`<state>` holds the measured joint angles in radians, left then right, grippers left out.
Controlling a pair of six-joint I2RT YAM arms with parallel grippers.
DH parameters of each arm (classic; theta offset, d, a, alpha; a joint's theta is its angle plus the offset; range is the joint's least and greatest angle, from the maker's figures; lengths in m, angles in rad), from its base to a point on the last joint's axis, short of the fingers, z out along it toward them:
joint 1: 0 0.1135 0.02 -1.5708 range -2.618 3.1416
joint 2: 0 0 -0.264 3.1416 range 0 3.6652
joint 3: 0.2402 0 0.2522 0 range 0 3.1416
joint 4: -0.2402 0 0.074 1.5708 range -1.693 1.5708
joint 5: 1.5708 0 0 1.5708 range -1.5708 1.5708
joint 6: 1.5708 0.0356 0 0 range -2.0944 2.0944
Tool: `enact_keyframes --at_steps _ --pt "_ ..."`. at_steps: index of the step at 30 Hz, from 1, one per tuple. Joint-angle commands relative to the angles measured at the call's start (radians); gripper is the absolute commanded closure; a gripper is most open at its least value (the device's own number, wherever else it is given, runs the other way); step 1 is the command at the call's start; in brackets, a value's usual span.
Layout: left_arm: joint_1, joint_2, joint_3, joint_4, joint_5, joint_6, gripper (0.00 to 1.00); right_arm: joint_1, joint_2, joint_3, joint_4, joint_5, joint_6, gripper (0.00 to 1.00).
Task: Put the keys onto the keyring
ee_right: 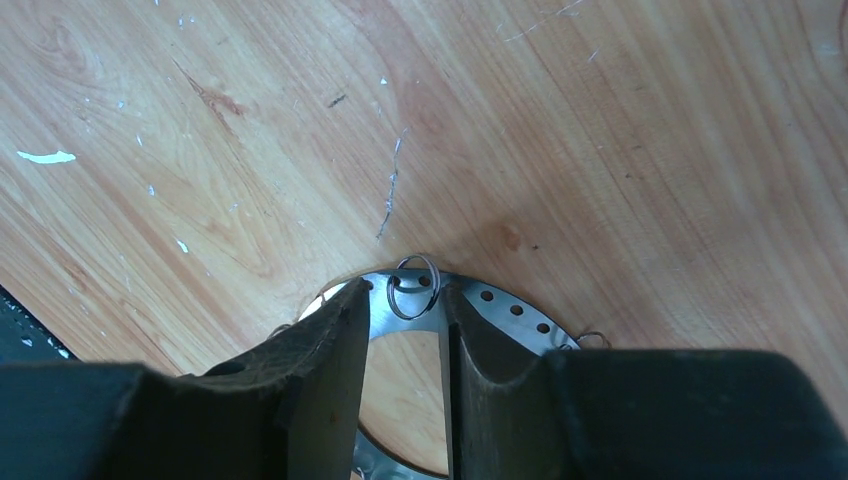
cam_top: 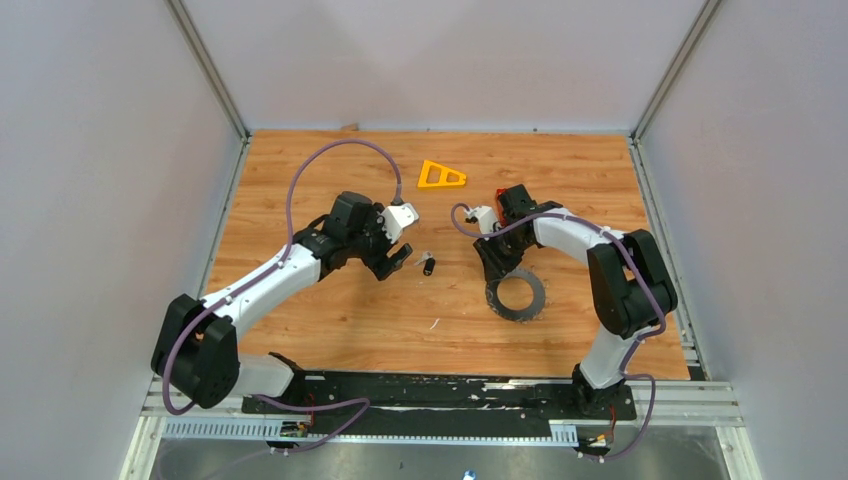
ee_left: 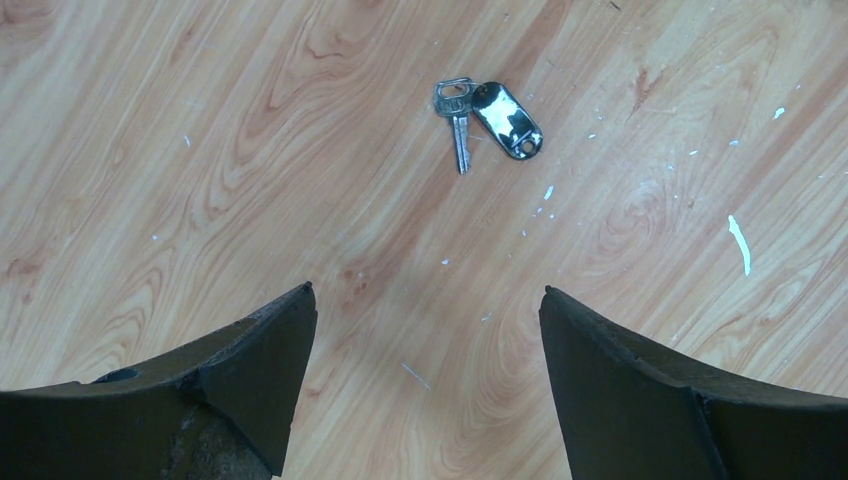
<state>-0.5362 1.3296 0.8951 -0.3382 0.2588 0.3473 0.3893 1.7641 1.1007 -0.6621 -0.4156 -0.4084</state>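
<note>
The keys [cam_top: 428, 265] lie on the wooden table, a small silver key with a glossy black tag; in the left wrist view [ee_left: 460, 125] they lie ahead of the fingers. My left gripper [cam_top: 397, 262] is open and empty just left of them [ee_left: 425, 290]. The keyring [cam_top: 537, 305], a flat grey ring with holes along its rim, lies at centre right. My right gripper [cam_top: 497, 272] points down on its upper-left rim [ee_right: 500, 305]. Its jaws [ee_right: 407, 290] stand narrowly apart, either side of a small wire ring [ee_right: 389, 296] threaded in the rim, not squeezing it.
An orange triangular frame [cam_top: 441, 176] lies at the back centre. A small red block [cam_top: 503, 193] shows behind the right wrist. A second small wire ring [ee_right: 590, 338] hangs on the rim. A black strip [cam_top: 450, 385] runs along the near edge. Walls enclose the table.
</note>
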Motion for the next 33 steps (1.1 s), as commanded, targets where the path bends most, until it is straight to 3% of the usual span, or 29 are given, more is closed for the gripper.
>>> enact_keyframes --at_steps 1,9,16,24,33 --pt "0.001 -0.027 -0.002 0.045 0.001 0.02 0.11 -0.004 0.01 0.033 -0.01 -0.032 0.013 0.69" --pt "0.001 -0.025 -0.002 0.043 -0.003 0.022 0.11 -0.003 0.017 0.041 -0.014 -0.031 0.01 0.82" --pt "0.001 -0.015 -0.002 0.05 -0.005 0.024 0.11 -0.003 0.0 0.055 -0.013 -0.034 0.003 0.99" --pt "0.001 -0.005 -0.011 0.092 0.047 0.047 0.1 -0.004 -0.089 0.053 -0.009 -0.114 -0.051 1.0" --pt "0.001 0.02 0.06 0.108 0.302 0.069 0.13 -0.004 -0.346 0.018 0.008 -0.299 -0.163 1.0"
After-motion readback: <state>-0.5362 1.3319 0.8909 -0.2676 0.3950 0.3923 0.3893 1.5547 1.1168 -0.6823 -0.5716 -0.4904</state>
